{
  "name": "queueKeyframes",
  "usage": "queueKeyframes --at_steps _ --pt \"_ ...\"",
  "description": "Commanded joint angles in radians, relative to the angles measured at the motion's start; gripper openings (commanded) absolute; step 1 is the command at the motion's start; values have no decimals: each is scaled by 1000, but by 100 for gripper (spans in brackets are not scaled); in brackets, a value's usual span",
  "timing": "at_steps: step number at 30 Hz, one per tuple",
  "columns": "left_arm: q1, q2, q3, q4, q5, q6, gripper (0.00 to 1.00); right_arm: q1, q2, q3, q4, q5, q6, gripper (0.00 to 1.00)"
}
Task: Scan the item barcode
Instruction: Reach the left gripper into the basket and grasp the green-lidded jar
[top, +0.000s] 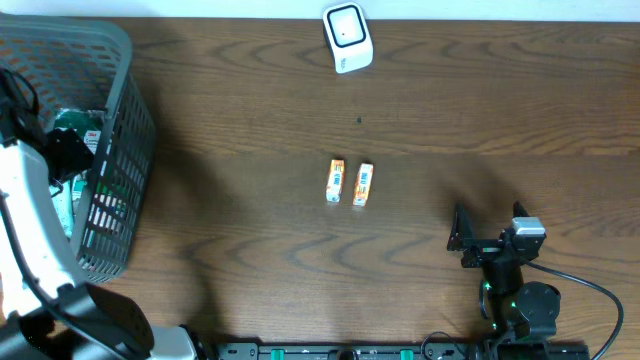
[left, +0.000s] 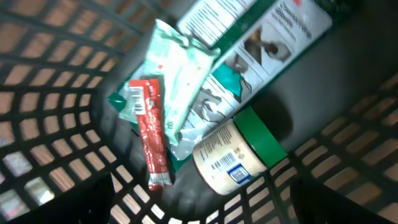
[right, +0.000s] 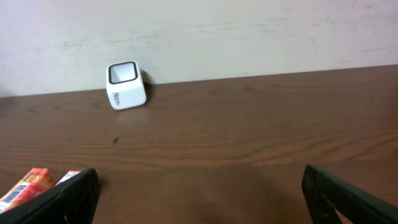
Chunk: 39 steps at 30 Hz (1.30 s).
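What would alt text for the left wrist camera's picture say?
Looking down into a mesh basket: a red stick packet overlaps a pale green pouch, a white jar with a green lid lies on its side beside them, and a green-and-white box sits behind.

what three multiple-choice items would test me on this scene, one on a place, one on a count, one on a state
1. Where on the table is the white scanner?
A near edge
B middle
C far edge
2. How many orange boxes lie mid-table?
A two
B one
C four
3. How is the right claw?
A shut on a box
B open, empty
C shut, empty

Key:
1 C: the overhead view shows it at the edge opposite the arms.
2 A: two lie side by side.
3 B: its jaws stand wide apart with only table between.
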Motion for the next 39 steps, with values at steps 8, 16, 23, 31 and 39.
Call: queueKeyframes --at_steps 8,16,23,31,39 --pt "-8 164 13 -13 43 175 91 8 -4 -2 -3 -4 14 99" --pt "-8 286 13 -5 45 193 91 8 -4 -2 -3 -4 14 99" --pt "-8 396 10 -35 51 212 91 8 -4 -2 -3 -4 14 99" --pt "-7 482 8 -30 50 211 80 8 -4 -2 -3 -4 14 99" --pt "-8 479 64 -51 50 175 74 8 -4 -2 -3 -4 14 99"
